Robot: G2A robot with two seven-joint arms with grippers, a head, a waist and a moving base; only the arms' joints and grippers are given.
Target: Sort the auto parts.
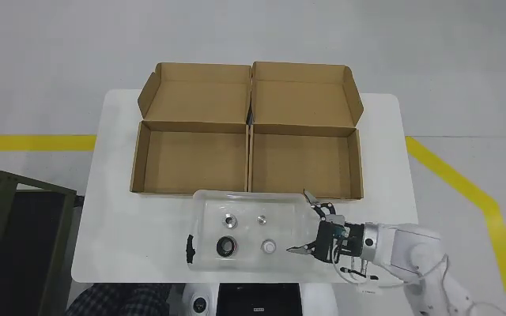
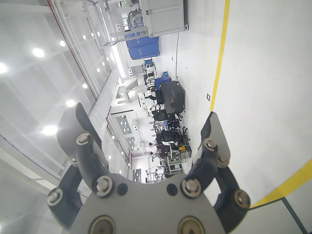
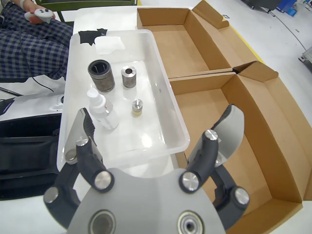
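The room has a pale floor [image 1: 237,31] crossed by yellow lines [image 1: 47,142]. The left wrist view looks across it to a hall of framed machine enclosures [image 2: 146,8] and blue cabinets [image 2: 143,47].

A white surface [image 1: 118,197] fills the middle of the top view. Two open cardboard boxes sit side by side on it with their lids folded back. The left box [image 1: 194,162] is at centre left and the right box [image 1: 304,166] at centre right, and their inner walls touch. Just below them, a clear tray [image 1: 207,207] lies at lower centre, with black tape [image 1: 189,247] on its left end.

The right gripper [image 1: 298,222] hovers over the tray's right end with its fingers spread and nothing between them. The left gripper [image 2: 145,110] is also spread and empty, and points out into the hall.

The parts stand on both sides of the tray's middle. The right wrist view gives their height and shape:
- **Bearing:** a dark bearing [image 3: 101,75] stands upright.
- **Sleeve:** a steel sleeve [image 3: 128,76] stands just beside the bearing.
- **Bottle:** a white bottle [image 3: 102,112] is near the bearing.
- **Stud:** a small stud [image 3: 137,107] stands apart from the others, near the sleeve.
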